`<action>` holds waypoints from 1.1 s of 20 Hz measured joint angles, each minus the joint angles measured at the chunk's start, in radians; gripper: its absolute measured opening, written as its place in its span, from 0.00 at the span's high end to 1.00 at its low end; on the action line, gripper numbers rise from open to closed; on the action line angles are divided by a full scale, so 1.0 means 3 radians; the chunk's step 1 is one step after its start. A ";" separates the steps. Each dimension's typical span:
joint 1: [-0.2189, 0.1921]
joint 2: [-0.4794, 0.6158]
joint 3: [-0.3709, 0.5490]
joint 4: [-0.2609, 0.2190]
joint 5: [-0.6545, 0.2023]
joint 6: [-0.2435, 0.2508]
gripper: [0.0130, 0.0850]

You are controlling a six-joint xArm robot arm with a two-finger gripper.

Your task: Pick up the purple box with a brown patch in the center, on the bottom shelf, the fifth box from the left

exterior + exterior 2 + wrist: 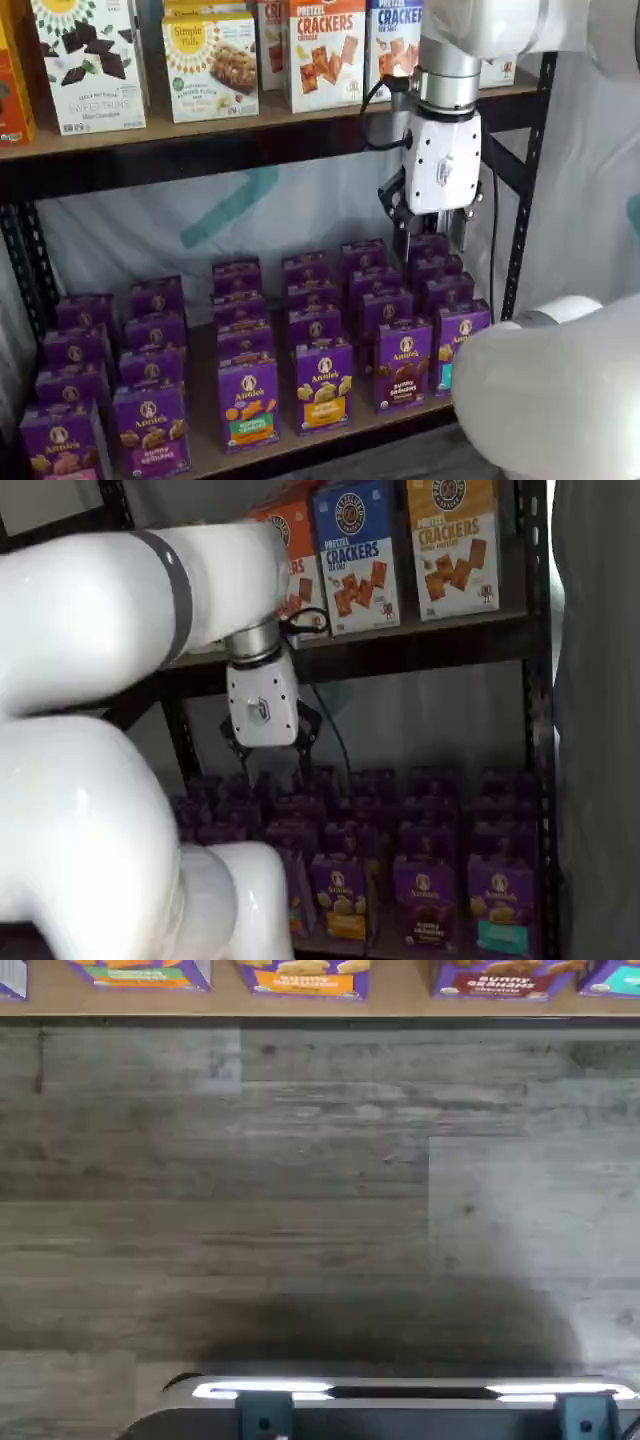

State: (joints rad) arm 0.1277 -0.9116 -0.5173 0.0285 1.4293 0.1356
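Purple box (404, 362) located at front edge of bottom shelf (210, 455), toward right end, touching neighbouring cartons. Gripper (432, 236) held above rear rows; fingers open and empty. Risk judged: near-identical neighbours mistaken for target; tight packing blocks finger entry, adjacent boxes toppled.

Purple box (403, 363): printed cardboard with a slight sheen. Bottom shelf (330, 430): light brown wood, matt, in a black metal rack frame (527, 160). Gripper (433, 232): smooth, glossy white plastic body. Floor (300, 1190): grey wood-grain planks, matt.
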 joint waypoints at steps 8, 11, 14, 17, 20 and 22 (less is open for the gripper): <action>-0.0084 -0.0017 0.0057 0.0171 -0.0130 -0.0116 0.00; -0.0094 0.0032 0.0117 0.0161 -0.0261 -0.0132 0.00; -0.0109 0.0147 0.0189 0.0141 -0.0436 -0.0155 0.00; -0.0140 0.0311 0.0262 0.0142 -0.0634 -0.0200 0.00; -0.0198 0.0515 0.0362 0.0119 -0.0928 -0.0265 0.00; -0.0243 0.0665 0.0412 0.0093 -0.1107 -0.0308 0.00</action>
State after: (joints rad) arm 0.0549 -0.7120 -0.3937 0.0564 1.0973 0.0433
